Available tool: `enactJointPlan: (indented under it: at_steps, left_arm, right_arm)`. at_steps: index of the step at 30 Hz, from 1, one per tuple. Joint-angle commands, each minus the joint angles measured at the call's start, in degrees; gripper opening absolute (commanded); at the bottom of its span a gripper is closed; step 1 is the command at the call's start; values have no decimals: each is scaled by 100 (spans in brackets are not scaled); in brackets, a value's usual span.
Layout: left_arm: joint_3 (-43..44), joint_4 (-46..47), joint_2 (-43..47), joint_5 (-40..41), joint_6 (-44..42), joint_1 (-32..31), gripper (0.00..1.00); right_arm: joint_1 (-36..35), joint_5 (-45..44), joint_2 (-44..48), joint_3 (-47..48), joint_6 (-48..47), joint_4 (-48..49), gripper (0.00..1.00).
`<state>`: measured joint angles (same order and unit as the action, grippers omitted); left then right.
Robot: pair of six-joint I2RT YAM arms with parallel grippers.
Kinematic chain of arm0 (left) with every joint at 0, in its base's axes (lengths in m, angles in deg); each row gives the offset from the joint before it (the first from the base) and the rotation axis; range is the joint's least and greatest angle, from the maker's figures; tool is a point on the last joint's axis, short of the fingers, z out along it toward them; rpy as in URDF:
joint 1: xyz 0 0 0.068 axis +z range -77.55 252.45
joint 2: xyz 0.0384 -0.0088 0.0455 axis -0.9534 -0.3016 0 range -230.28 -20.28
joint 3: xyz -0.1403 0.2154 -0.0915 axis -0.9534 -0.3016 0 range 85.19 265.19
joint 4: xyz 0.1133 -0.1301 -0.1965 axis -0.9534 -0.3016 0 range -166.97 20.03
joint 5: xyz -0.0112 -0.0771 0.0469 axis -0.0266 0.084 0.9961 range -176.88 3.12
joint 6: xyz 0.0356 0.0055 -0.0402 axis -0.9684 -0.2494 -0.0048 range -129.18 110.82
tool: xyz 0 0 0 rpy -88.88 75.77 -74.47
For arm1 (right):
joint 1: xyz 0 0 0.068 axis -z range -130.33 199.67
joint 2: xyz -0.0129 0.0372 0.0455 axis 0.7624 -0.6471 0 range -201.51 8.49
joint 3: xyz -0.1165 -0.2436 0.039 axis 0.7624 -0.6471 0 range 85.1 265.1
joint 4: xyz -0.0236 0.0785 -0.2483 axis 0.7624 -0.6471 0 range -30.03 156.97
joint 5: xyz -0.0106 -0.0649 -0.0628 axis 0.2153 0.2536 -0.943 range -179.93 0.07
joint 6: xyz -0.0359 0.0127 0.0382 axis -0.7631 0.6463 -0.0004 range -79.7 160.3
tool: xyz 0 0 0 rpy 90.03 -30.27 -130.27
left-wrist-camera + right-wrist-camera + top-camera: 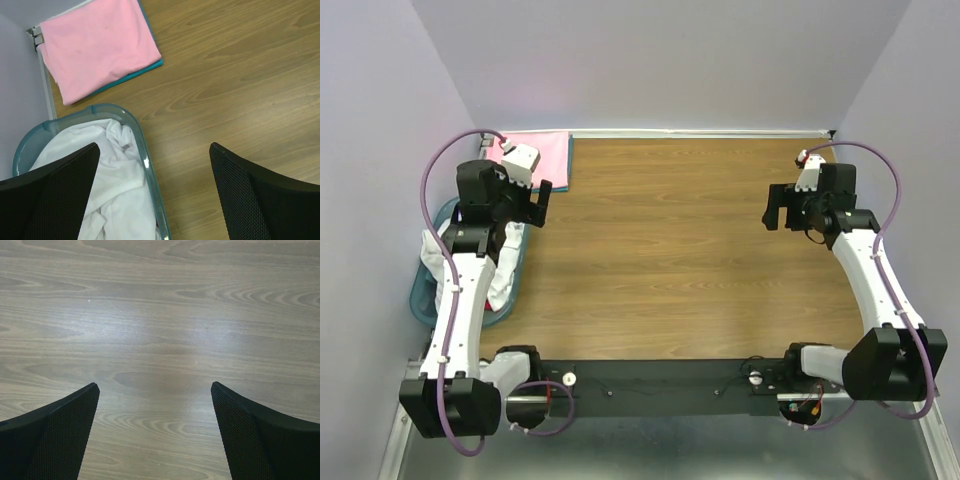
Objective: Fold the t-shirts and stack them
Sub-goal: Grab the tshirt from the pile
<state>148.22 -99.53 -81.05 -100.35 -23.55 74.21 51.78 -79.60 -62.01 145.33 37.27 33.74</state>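
- My left gripper hung spread wide over the basket holding the white t-shirt.
- My right gripper stood spread over the table.

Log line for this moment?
left gripper open above basket rim | right gripper open, empty | pink t-shirt folded, far-left corner | white t-shirt in basket

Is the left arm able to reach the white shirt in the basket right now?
Probably yes: the left gripper hangs open over the basket edge, and nothing covers the white shirt.
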Motion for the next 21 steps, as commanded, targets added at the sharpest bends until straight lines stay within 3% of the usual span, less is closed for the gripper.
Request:
enactJointPlan:
  at_steps: [1, 4, 8, 21]
  left_arm:
    - [235, -329, -153, 695, -354, 9, 98]
    - [525, -794, -530, 1144, -627, 130, 98]
    - [729, -1157, -944, 1058, -900, 788, 98]
    - [703, -965, -2245, 1304, -1647, 2583, 98]
  right_arm:
    - [9, 162, -69, 59, 13, -69, 100]
    - [0, 189, -174, 121, -5, -139, 100]
    - [9, 259, -280, 191, 4, -157, 100]
    - [9, 356, -508, 332, -5, -289, 100]
